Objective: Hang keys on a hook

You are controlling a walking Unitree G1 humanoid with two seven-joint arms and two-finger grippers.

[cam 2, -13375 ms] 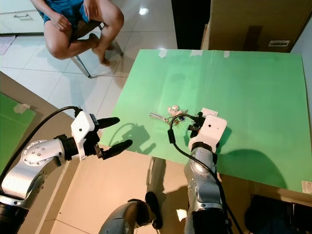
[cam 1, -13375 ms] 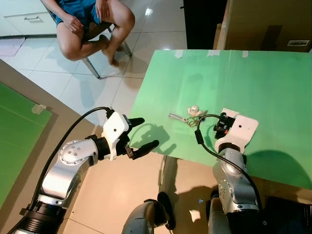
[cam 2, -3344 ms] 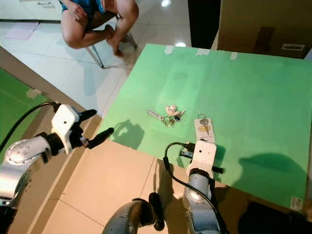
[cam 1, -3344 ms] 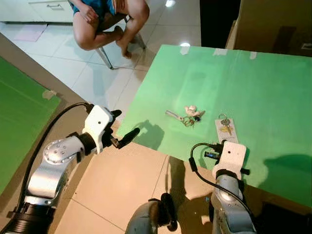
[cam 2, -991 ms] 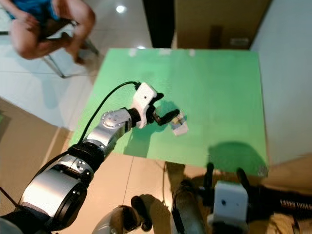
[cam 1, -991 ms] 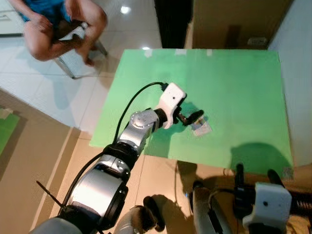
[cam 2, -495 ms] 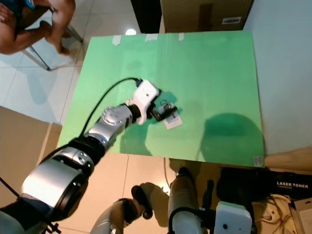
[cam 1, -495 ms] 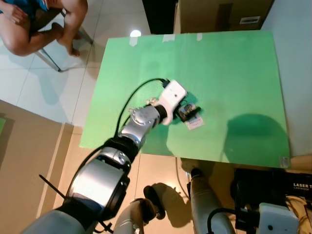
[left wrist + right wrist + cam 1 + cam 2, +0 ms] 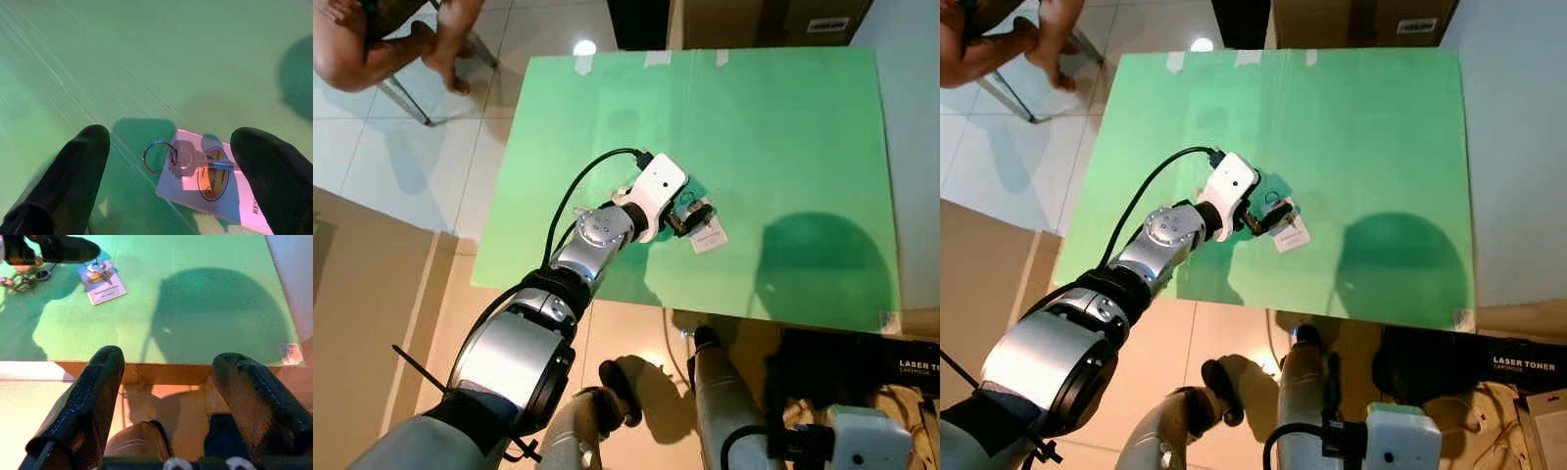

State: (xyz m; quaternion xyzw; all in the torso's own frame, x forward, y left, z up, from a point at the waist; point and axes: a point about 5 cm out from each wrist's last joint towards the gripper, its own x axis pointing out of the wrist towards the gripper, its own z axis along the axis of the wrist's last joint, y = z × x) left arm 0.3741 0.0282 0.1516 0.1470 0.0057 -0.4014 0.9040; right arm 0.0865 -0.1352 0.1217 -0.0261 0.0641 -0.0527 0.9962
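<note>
Left wrist view shows the left gripper spread wide over the green table, one black finger on each side of the key. The key lies on a white tag with an orange oval mark, and its steel ring juts off the tag's edge onto the bare mat. From the head camera the same gripper sits near the middle of the table, the left arm reaching across from the near left, and the tag lies just to the right of the fingers. A second bunch of keys rests a little further left, close behind the wrist.

The step in hand appears to be the pick-up of the tagged key. To do it well, the fingers should come straight down so the pads touch the mat on both sides of the key head or ring, then close slowly. The tag is thin and flat, so pinching the metal head is likely safer than pinching the card, which could slide or bend. A slight tilt of the wrist would help one pad slip under the ring.

The right gripper hangs open below the near table edge, idle.

No hook can be made out here.
</note>
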